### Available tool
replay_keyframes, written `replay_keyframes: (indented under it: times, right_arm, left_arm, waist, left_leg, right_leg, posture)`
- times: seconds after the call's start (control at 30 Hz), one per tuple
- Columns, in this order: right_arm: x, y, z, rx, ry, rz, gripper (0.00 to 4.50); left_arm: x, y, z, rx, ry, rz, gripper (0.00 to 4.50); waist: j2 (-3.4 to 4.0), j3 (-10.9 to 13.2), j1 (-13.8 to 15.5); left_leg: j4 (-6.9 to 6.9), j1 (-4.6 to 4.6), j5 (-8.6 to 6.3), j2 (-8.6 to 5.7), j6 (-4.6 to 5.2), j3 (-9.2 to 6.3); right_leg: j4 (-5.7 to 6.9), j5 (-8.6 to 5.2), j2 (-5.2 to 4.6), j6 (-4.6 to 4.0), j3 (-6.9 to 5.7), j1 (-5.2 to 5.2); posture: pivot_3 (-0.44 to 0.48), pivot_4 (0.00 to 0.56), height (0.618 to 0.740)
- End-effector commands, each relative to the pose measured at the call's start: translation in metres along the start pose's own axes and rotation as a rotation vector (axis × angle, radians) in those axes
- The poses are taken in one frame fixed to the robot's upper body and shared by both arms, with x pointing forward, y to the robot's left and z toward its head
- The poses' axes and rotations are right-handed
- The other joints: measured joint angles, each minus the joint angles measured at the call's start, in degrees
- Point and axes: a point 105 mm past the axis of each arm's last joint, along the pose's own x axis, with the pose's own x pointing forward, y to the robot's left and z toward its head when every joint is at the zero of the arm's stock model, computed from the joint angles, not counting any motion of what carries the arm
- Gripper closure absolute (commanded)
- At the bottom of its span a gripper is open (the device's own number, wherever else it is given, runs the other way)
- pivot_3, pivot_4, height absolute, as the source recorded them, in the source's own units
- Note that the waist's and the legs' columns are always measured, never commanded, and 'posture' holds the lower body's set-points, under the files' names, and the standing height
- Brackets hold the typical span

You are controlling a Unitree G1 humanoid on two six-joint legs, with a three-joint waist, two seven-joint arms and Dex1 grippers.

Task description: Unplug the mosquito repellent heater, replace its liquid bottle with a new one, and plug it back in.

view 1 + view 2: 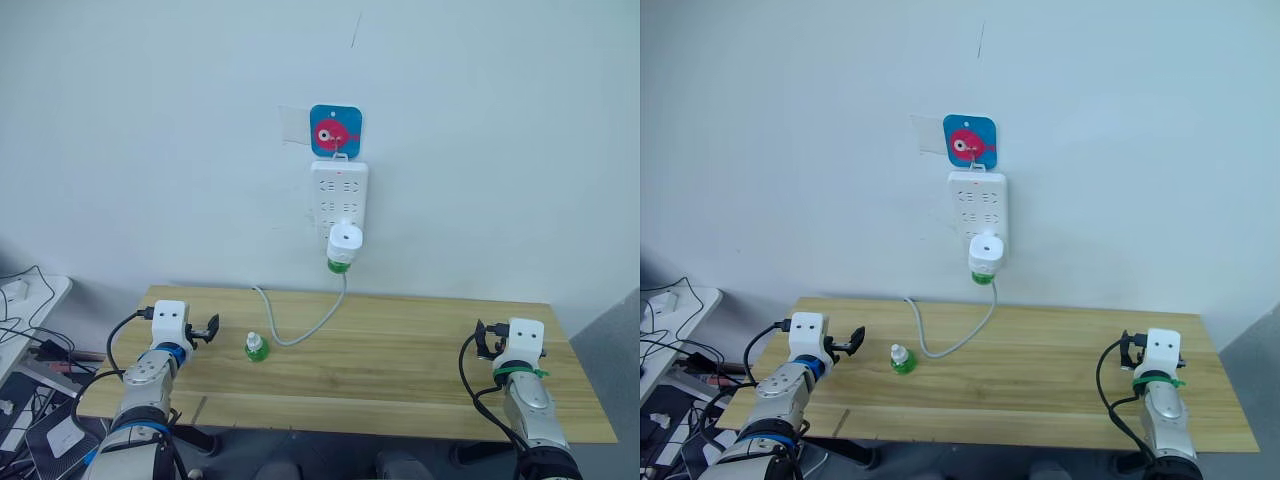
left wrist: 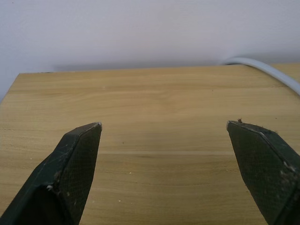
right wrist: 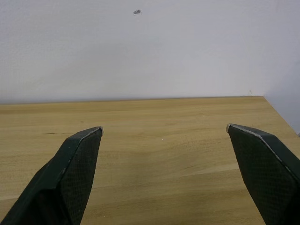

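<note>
Both the left claw [image 2: 164,136] and right claw [image 3: 164,136] gape empty; no writing is legible on the mosquito repellent heater [image 1: 344,240].

We see an evenly lit room, bright but soft, with light that seems to fall from above and in front. The white wall [image 1: 480,120] shows a mild falloff, greyer toward the corners of the head views. The power strip [image 1: 339,195] casts only a faint shadow on the wall beside it, and the cable [image 1: 310,325] lays a thin soft shadow on the wooden table [image 1: 400,370]. No glare or hot spots show on the table. In the wrist views the table grain is fairly sharp, while the nearby dark fingers [image 2: 70,173] look slightly soft at their edges. The head views are clear, with no motion blur.
</note>
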Motion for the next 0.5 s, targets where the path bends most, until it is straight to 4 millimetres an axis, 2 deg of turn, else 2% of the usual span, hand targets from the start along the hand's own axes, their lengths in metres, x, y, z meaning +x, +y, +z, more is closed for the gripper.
replay_keyframes:
  times: [0.03,0.2,0.37,0.5]
  right_arm:
    - [0.004,-0.006,0.021,-0.004,-0.070,-0.016,0.06]
    - [0.005,-0.001,0.025,-0.032,-0.087,0.028,0.06]
    - [0.004,-0.003,0.025,0.046,-0.086,-0.010,0.06]
    - [0.005,-0.004,0.029,-0.024,-0.092,-0.007,0.06]
  left_arm:
    - [0.000,0.012,0.013,-0.032,-0.034,0.026,0.00]
    - [-0.002,0.027,0.014,-0.082,-0.037,0.116,0.00]
    - [-0.002,0.023,0.019,-0.073,-0.069,0.116,0.00]
    - [-0.004,0.023,0.020,-0.070,-0.085,0.094,0.00]
  waist:
    - [0.02,0.04,0.00]
    - [0.04,0.08,-0.02]
    - [0.06,0.14,0.07]
    - [0.09,0.16,0.07]
  left_leg:
    - [0.00,0.00,0.00,0.00,0.00,0.00]
    - [0.00,0.01,0.00,0.00,0.00,0.00]
    - [0.00,0.02,0.00,0.00,0.00,-0.02]
    - [0.00,0.02,0.00,0.00,0.00,-0.02]
  right_leg:
    - [0.00,0.00,0.00,0.00,0.00,0.00]
    - [0.04,-0.02,0.00,-0.02,0.00,-0.02]
    - [0.04,-0.02,0.00,-0.02,-0.02,0.00]
    - [0.03,-0.02,0.00,-0.03,-0.02,-0.01]
  posture:
    - [0.121,0.046,0.740]
    - [0.117,0.060,0.740]
    - [0.132,0.076,0.740]
    - [0.121,0.076,0.740]
